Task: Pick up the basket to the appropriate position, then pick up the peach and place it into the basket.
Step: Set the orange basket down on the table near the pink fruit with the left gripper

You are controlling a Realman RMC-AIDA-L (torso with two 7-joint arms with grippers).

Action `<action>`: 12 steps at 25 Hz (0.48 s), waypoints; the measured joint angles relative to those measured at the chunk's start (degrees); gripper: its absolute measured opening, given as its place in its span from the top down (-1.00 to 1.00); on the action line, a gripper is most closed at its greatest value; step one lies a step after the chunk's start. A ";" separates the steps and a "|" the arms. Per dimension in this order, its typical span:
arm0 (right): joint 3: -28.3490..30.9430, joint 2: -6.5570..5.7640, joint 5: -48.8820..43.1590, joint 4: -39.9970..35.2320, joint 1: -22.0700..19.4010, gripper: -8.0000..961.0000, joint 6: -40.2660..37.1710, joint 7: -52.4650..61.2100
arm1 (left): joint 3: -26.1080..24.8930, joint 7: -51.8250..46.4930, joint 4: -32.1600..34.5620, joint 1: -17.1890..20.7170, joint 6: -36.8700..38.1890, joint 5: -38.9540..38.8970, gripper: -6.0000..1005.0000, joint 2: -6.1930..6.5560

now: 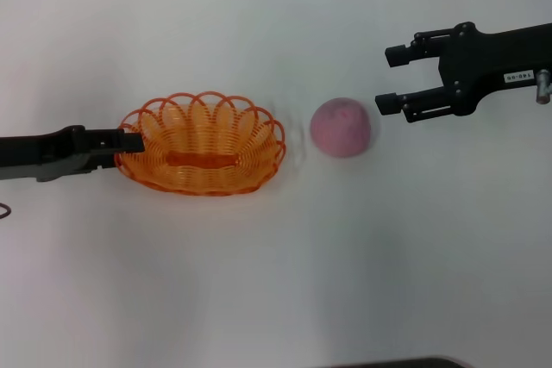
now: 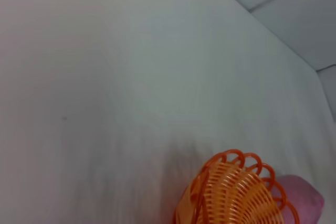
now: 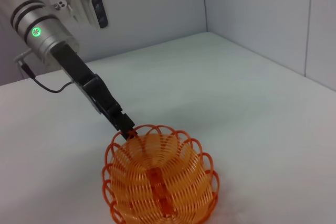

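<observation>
We had the basket (image 1: 201, 146) sitting on the white table (image 1: 259, 282), roughly mid-table and a bit toward the left edge, upright, open side up. Left gripper (image 1: 129, 141) came in from the left edge, low and level, with its jaws opening at the basket's left rim; the right wrist view showed the tip (image 3: 127, 130) right at the scalloped loops of the basket (image 3: 160, 179). Nothing inside the basket.

Peach (image 1: 341, 127) lay on the table just right of the basket, close but with a small gap, not touching. From the left wrist view we saw only the basket's far side (image 2: 236, 195) with the peach (image 2: 302, 198) peeking out behind it.

Right gripper (image 1: 394, 79) reached in from the right edge, jaws open and holding nothing. Its lower finger (image 1: 390, 104) ended just beside the peach's right side; it made no contact. The upper finger sat farther toward the table's far edge, clear of the fruit.
</observation>
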 joint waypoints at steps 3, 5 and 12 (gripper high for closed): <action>0.04 0.04 0.00 0.00 -0.14 -0.66 0.01 0.05 | 0.06 0.12 0.04 0.04 0.59 -0.02 -0.20 0.09; 0.09 0.04 0.00 0.00 -0.19 -0.66 0.01 0.05 | -0.11 0.47 0.25 0.13 1.27 0.11 -0.22 0.13; 1.10 0.05 0.49 0.00 -0.10 -0.66 0.00 0.49 | -1.67 5.70 5.31 2.13 0.74 0.21 -0.28 0.23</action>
